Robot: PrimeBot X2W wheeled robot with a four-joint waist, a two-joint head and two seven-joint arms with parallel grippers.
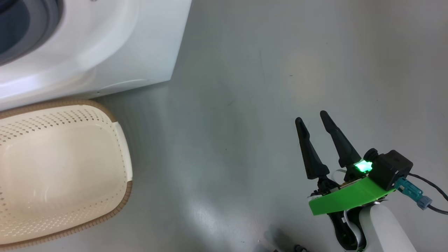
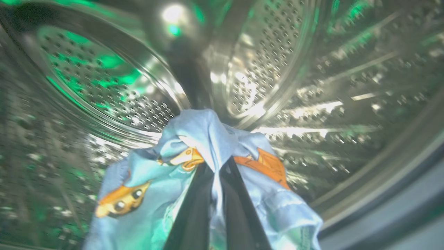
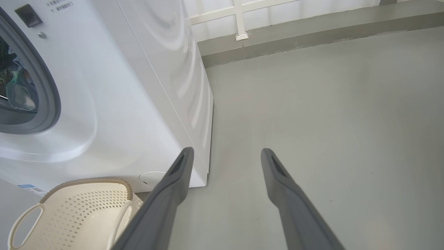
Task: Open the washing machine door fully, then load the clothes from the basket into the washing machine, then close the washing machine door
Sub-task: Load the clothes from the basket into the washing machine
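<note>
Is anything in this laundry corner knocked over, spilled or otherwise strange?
Nothing stands out. The basket sits upright beside the washing machine, and the left end effector grips the clothes inside the steel drum, where they belong.

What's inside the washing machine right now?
Inside the washing machine, in its steel drum, the left gripper has its fingers shut on the light blue clothes with orange cartoon figures. The cloth covers the drum floor under it, so anything lying there can't be seen.

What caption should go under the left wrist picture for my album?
The left hand holds the blue cartoon clothes inside the shiny drum of the washing machine.
</note>
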